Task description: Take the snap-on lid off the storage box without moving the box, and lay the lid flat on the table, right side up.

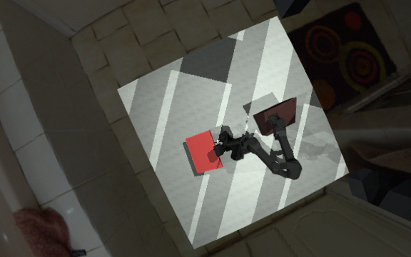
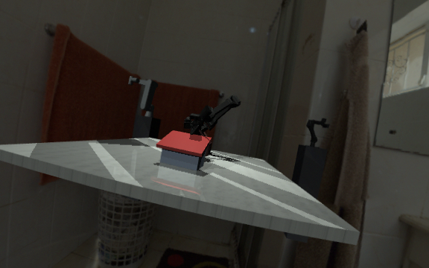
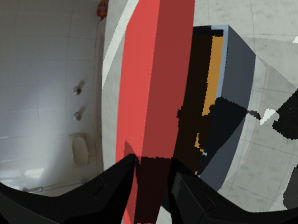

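The red lid (image 1: 202, 151) (image 2: 182, 142) (image 3: 132, 85) is tilted above the storage box. Its edge on the arm's side is raised; its far edge is low, at the box's far rim in the exterior view, where I cannot tell if it still touches. The blue-grey box (image 2: 179, 159) (image 3: 241, 70) stands on the table. The wrist view shows its open side, with a dark inside and an orange strip; the top view does not show the box clearly. My gripper (image 1: 218, 144) (image 2: 199, 134) (image 3: 152, 163) is shut on the raised edge of the lid.
The pale striped table (image 1: 171, 118) (image 2: 69, 160) bears the box and the arm. The arm's dark red-brown mounting plate (image 1: 289, 111) stands on the side away from the lid. The table's edges show all round in the top view.
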